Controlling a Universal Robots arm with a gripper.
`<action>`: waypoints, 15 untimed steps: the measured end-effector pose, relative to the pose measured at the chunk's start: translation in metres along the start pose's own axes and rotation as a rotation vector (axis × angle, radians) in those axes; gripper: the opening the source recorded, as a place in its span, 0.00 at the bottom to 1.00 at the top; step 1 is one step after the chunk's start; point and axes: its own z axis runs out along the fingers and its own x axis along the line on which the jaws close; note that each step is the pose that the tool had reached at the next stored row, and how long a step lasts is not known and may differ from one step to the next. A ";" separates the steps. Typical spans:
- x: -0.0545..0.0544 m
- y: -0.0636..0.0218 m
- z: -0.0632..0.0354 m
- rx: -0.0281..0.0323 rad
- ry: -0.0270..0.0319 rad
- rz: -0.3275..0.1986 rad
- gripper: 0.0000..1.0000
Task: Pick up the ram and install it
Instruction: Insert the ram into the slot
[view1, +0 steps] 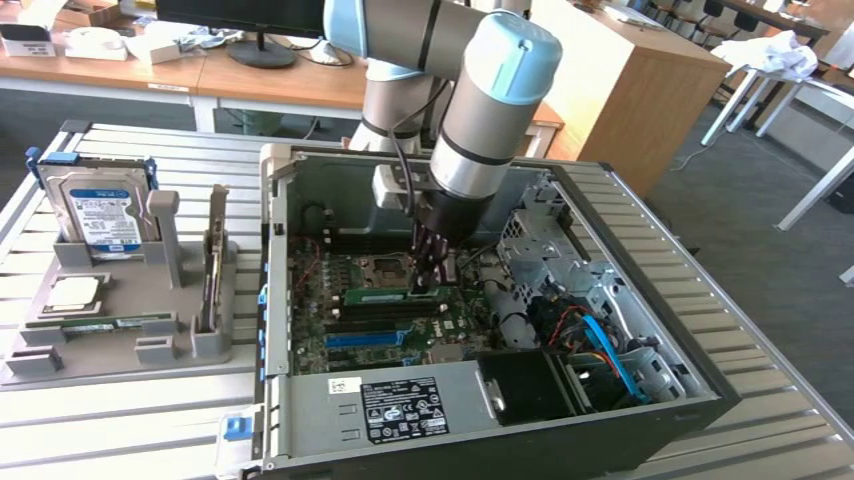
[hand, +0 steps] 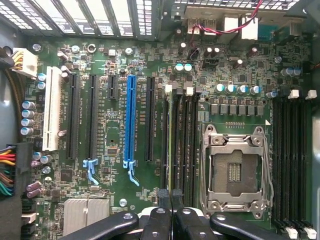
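Gripper (hand: 170, 196) pinches ram (view1: 391, 295) edge-on at memory slots (hand: 192, 145), exterior view centre; pickup done, seating apparently unfinished.

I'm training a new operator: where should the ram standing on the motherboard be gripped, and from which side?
Its upper long edge, clamped across the two flat faces, from straight above. The ram stands on edge among the close-set memory slots, so only its top is free. The pincer is shut on it that way.
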 end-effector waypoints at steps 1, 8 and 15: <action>0.000 0.0000 0.0000 0.0000 0.0001 0.000 0.11; 0.001 0.0000 0.0002 0.0001 0.0002 0.000 0.11; 0.001 -0.0002 0.0038 0.0001 0.0001 0.000 0.11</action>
